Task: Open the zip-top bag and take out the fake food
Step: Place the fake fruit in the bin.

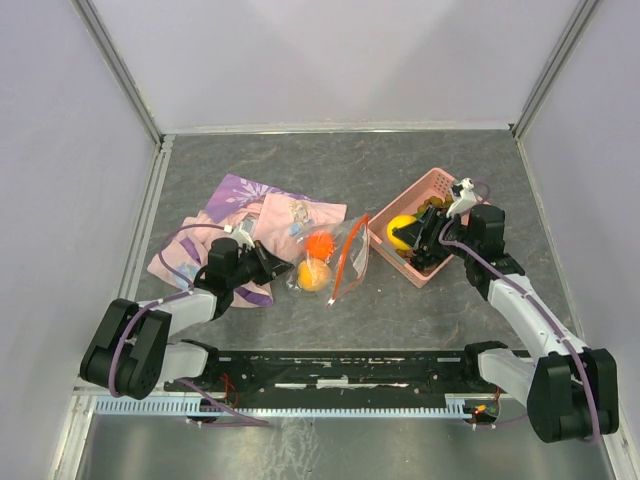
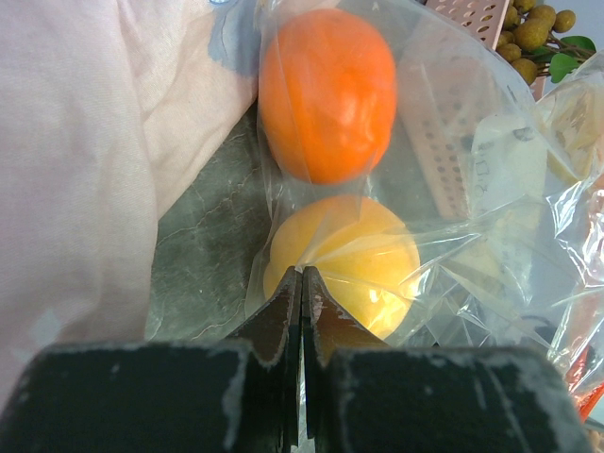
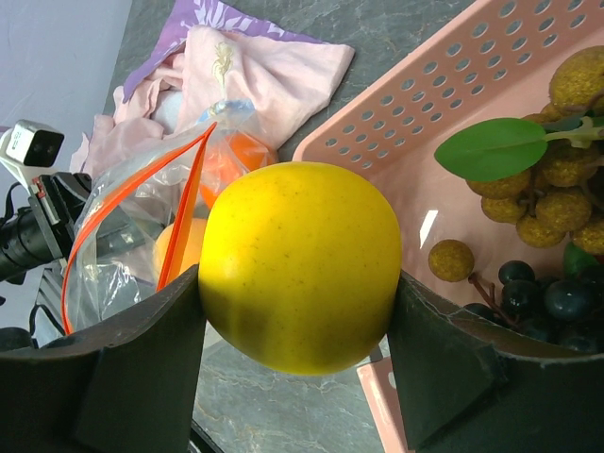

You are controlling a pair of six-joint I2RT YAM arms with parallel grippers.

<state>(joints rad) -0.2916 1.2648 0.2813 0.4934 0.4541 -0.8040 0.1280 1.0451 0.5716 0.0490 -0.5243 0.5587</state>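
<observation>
Right end effector (image 3: pixel 297 311) grasping yellow fruit (image 3: pixel 297 255) at pink basket (image 3: pixel 396 142) edge: release low inside. Left end effector (image 2: pixel 302 283) pinching zip-top bag (image 2: pixel 472 189) film.

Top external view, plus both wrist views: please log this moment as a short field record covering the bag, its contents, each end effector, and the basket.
bag: mouth open, lying between cloth and basket
in bag: orange fruit, yellow-orange fruit
left end effector: shut on the bag's plastic, by the yellow-orange fruit
right end effector: shut on yellow fruit, at the basket's edge nearest the bag
in basket: tan grapes, dark grapes
</observation>
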